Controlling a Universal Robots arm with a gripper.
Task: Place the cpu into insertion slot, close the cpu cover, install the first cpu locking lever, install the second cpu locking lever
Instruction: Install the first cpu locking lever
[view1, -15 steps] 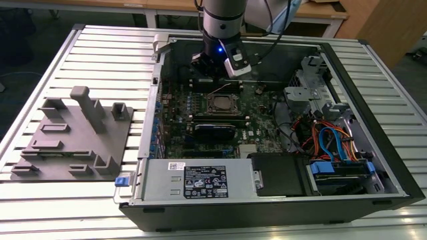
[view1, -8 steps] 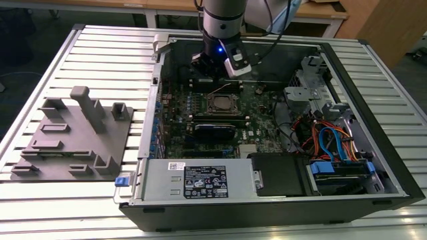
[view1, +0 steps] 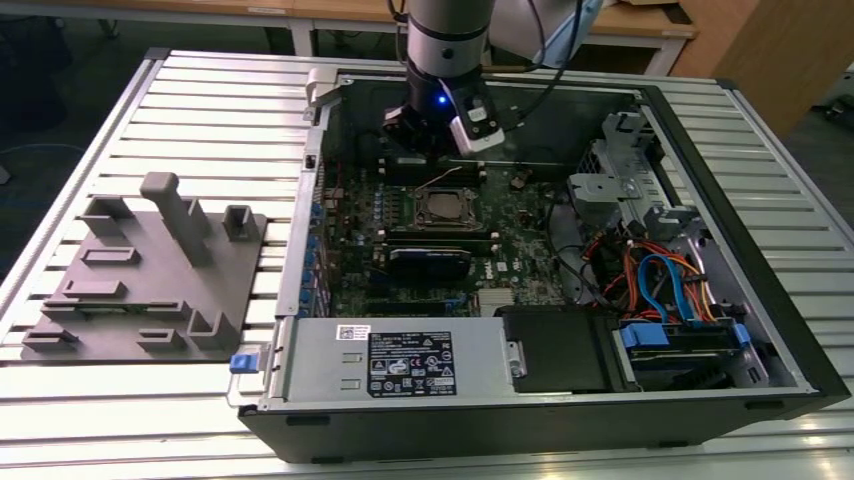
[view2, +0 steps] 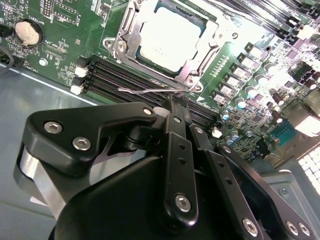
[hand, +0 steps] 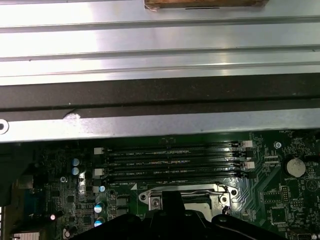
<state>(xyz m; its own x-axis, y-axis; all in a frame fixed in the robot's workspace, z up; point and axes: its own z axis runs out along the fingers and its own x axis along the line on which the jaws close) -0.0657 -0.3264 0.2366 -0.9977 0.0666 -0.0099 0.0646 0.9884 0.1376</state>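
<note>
With the pale silver square cpu (view2: 170, 37) seated in the silver-rimmed square insertion slot (view2: 116, 46) under the thin silver cpu cover (view2: 210, 45), the black gripper (view2: 172, 102), fingertips drawn together, sits beside the thin wire locking lever (view2: 142, 90), which could slip and spring free under an off-centre push.

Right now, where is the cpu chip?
The cpu sits in the insertion slot near the motherboard's middle; in the second wrist view the long memory slots lie between it and the gripper.
</note>
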